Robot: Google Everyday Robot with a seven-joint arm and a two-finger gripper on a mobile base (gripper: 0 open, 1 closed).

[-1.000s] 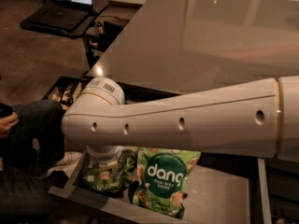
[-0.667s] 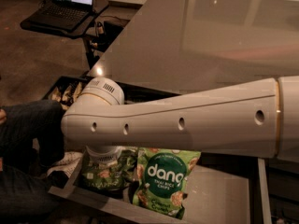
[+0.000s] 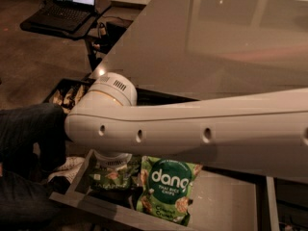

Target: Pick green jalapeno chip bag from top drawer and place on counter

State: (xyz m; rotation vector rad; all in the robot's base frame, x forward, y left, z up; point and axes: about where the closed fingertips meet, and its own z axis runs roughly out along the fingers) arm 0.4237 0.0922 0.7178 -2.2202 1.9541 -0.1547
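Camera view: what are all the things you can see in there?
counter: one, grey-brown, upper right.
drawer: one, grey, open at the bottom.
jalapeno chip bag: one, olive green, in the drawer, left of the dang bag.
dang bag: one, bright green, in the drawer.
laptop: one, black, on a small table, top left.
legs: two, dark trousers, left edge.
arm: one, white, across the middle.
gripper: one, down in the drawer over the jalapeno chip bag, mostly hidden.
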